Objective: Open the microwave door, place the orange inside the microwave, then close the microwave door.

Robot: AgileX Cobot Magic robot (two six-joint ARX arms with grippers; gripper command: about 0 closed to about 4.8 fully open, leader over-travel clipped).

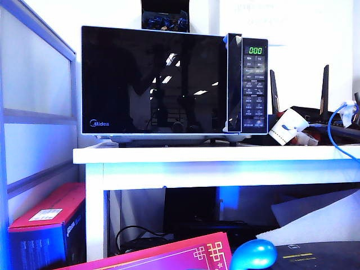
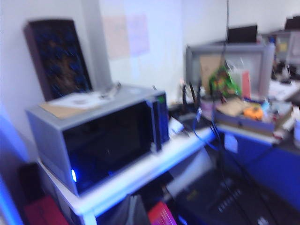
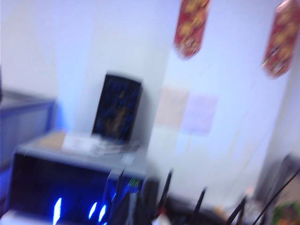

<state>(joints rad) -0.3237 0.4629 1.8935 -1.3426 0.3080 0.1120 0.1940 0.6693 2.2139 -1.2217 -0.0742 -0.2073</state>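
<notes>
Microwave (image 1: 174,81) door (image 1: 152,79) shut on the white surface (image 1: 214,154), orange unseen, left tool closed, right tool closed.

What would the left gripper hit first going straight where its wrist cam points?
Probably the microwave, near the handle side of its closed door, which fills the middle of the left wrist view. The left gripper is at the bottom of the frame; depth unclear.

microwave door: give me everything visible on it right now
The microwave door, a large glossy black glass panel in a thin silver-white frame, is shut flush against the boxy silver-and-black microwave. A small Midea logo sits at its lower left corner; a tall narrow black handle bar runs down its right edge, beside the button panel. The glass mirrors ceiling lights. No gripper is on it.
</notes>
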